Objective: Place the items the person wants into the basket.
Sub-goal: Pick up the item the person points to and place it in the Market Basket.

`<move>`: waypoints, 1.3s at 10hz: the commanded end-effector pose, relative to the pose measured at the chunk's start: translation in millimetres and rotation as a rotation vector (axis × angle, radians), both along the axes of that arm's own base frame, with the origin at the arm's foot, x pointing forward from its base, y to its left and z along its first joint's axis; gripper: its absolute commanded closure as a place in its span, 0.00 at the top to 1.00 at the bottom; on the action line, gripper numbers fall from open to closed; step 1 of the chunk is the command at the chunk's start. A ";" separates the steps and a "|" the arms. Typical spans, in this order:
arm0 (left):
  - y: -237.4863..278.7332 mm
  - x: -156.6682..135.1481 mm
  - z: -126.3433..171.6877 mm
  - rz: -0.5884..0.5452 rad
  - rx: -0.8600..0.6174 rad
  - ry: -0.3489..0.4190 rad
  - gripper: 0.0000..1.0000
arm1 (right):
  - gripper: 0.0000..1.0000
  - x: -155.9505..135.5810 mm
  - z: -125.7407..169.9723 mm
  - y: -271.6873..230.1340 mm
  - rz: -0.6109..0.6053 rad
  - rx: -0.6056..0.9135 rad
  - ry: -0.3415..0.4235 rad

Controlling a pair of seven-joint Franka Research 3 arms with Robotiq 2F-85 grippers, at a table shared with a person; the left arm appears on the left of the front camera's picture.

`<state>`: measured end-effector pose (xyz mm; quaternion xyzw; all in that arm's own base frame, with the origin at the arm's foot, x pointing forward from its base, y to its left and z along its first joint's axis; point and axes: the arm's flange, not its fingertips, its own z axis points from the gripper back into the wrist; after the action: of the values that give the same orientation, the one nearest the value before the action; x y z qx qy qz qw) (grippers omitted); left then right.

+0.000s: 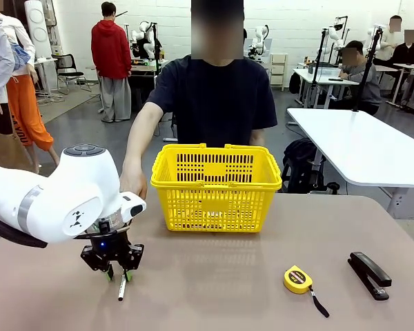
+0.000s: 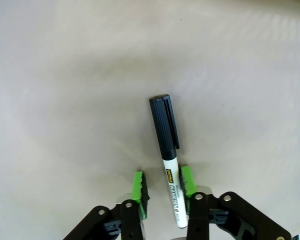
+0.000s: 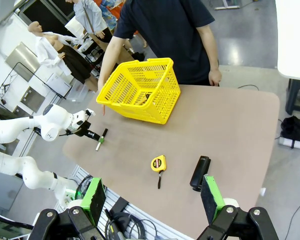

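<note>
Left end effector (image 2: pixel 160 192) is down at the bench (image 1: pixel 228 283), green pads closing on the white marker (image 2: pixel 169 160) w/ black cap pointing away from it. The marker lies flat, near-left of the yellow basket (image 1: pixel 216 187). Right end effector (image 3: pixel 152 200) hangs high above the bench, fingers spread, holding nothing. Person's hand (image 1: pixel 132 181) rests at the basket's left side. Tape measure (image 1: pixel 298 279) & stapler (image 1: pixel 369 274) sit near-right of the basket.

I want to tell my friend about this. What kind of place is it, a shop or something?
Probably a robot lab or workshop, not a shop. Other robot arms stand on benches at the back, there are plain white worktables, and people stand or sit around them.
</note>
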<state>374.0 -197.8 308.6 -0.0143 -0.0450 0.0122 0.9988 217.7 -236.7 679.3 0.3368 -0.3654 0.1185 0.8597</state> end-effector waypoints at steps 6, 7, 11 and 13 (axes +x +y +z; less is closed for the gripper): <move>9.0 -18.6 -1.2 -0.009 -0.032 -0.009 0.00 | 1.00 0.2 0.6 0.5 0.010 0.016 -0.015; 10.5 -23.2 33.1 -0.047 -0.062 0.037 0.00 | 1.00 0.2 0.6 0.5 0.010 0.016 -0.015; 21.0 -109.4 246.6 -0.327 -0.075 -0.144 0.00 | 1.00 0.2 0.6 0.5 0.010 0.016 -0.015; 19.0 -122.3 285.3 -0.414 -0.033 -0.158 0.00 | 1.00 0.2 0.6 0.5 0.010 0.016 -0.015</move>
<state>230.1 -179.6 597.1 -0.0498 -0.1227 -0.1706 0.9764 217.8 -236.7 679.3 0.3368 -0.3653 0.1185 0.8597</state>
